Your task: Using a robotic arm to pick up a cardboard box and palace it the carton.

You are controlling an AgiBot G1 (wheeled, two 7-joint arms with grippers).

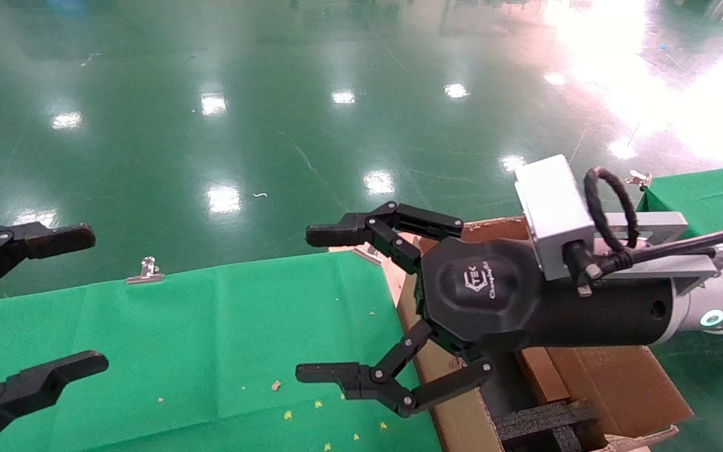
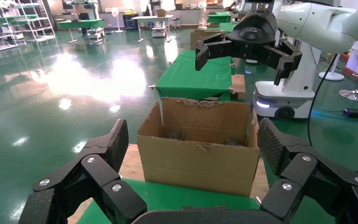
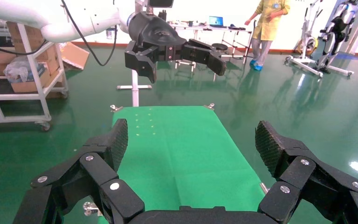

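Observation:
The robotic arm's black claw, my right gripper (image 1: 308, 304), is open wide and empty. It hangs over the right end of the green table (image 1: 211, 326), beside the carton (image 1: 612, 383). The carton is large and brown with ragged flaps, and black foam (image 1: 543, 420) lies inside it. In the left wrist view the carton (image 2: 198, 158) stands open-topped with the right gripper (image 2: 240, 63) above it. My left gripper (image 1: 95, 300) is open and empty over the table's left end. The small cardboard box is not in view.
A metal clip (image 1: 146, 271) holds the green cloth at the table's far edge. A second green table (image 1: 706, 194) stands at the right, beyond the carton. Glossy green floor surrounds both. A person in yellow (image 3: 266, 28) stands far off.

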